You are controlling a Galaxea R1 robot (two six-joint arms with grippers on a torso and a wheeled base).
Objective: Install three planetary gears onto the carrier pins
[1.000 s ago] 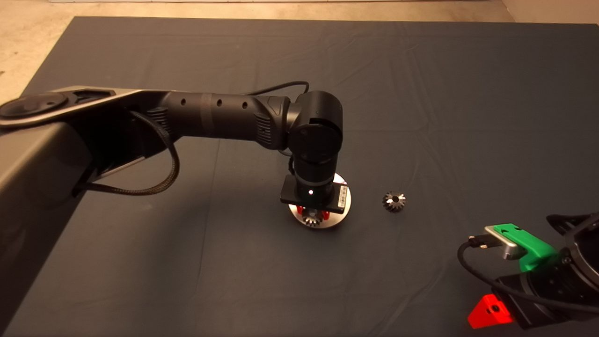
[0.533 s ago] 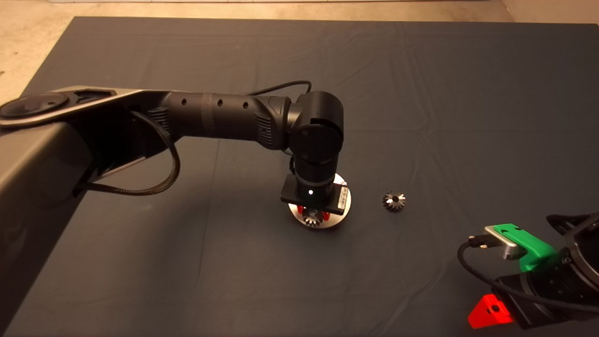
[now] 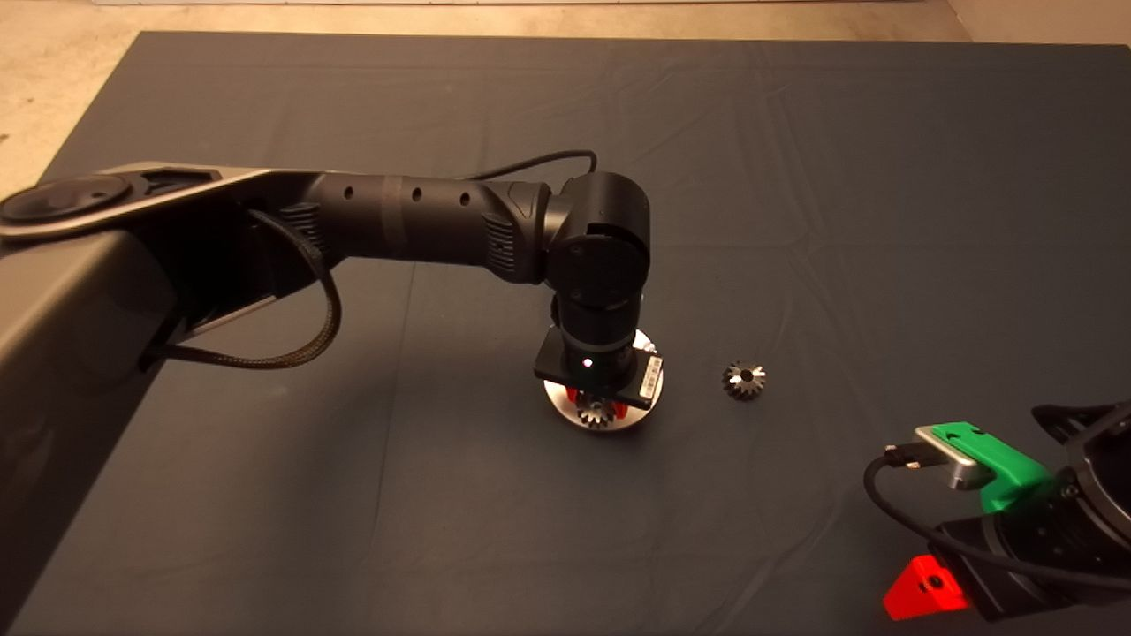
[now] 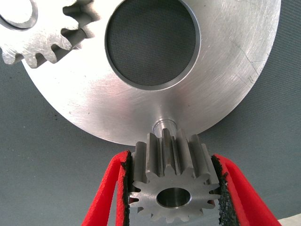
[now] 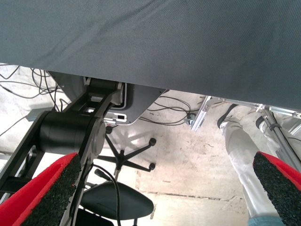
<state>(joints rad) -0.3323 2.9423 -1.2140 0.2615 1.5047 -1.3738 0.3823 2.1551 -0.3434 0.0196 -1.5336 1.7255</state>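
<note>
Three gears show: one gear (image 4: 172,188) clamped in the left gripper (image 4: 172,190) just over a pin (image 4: 163,125) at the silver plate's (image 4: 225,70) edge, a second (image 4: 40,33) seated on the plate, a third (image 3: 744,380) alone on the dark mat (image 3: 795,177) — bench cover. The right gripper (image 3: 928,590) waits at the lower right, fingers wide — pale floor beyond.

A table is covered with a dark grey mat (image 3: 795,177), and the cloth shows some soft creases. Near the middle of the mat lies a flat round silver plate (image 3: 558,404) with a large centre hole, partly hidden under the left arm. A small loose gear (image 3: 744,380) lies directly on the mat, a little apart from the plate, on its right side.
</note>
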